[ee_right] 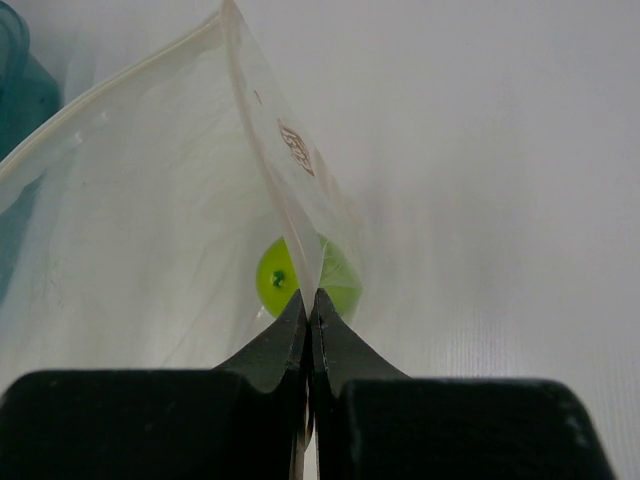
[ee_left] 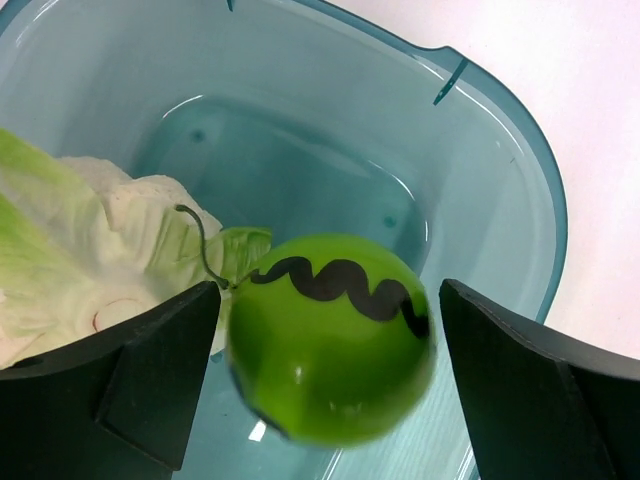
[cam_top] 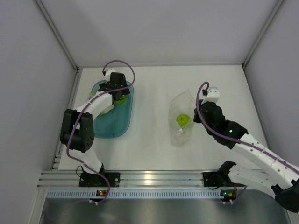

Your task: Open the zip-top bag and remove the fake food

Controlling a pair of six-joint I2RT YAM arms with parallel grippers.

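Note:
The zip-top bag (cam_top: 181, 116) stands open in the middle of the table, with the plain lime-green ball (cam_top: 182, 119) inside. My right gripper (cam_top: 198, 114) is shut on the bag's right edge. In the right wrist view its tips (ee_right: 308, 300) pinch the plastic wall (ee_right: 150, 220), with the ball (ee_right: 275, 280) just beyond. My left gripper (cam_top: 119, 93) is open over the teal tub (cam_top: 112, 128). In the left wrist view the dark-striped green ball (ee_left: 330, 340) lies between the spread fingers (ee_left: 330, 300), apart from both and slightly blurred. The white-and-green leafy lump (ee_left: 90, 250) lies in the tub beside it.
The teal tub's rim (ee_left: 520, 150) curves round the left gripper. White walls enclose the table on three sides. An aluminium rail (cam_top: 149, 179) runs along the near edge by the arm bases.

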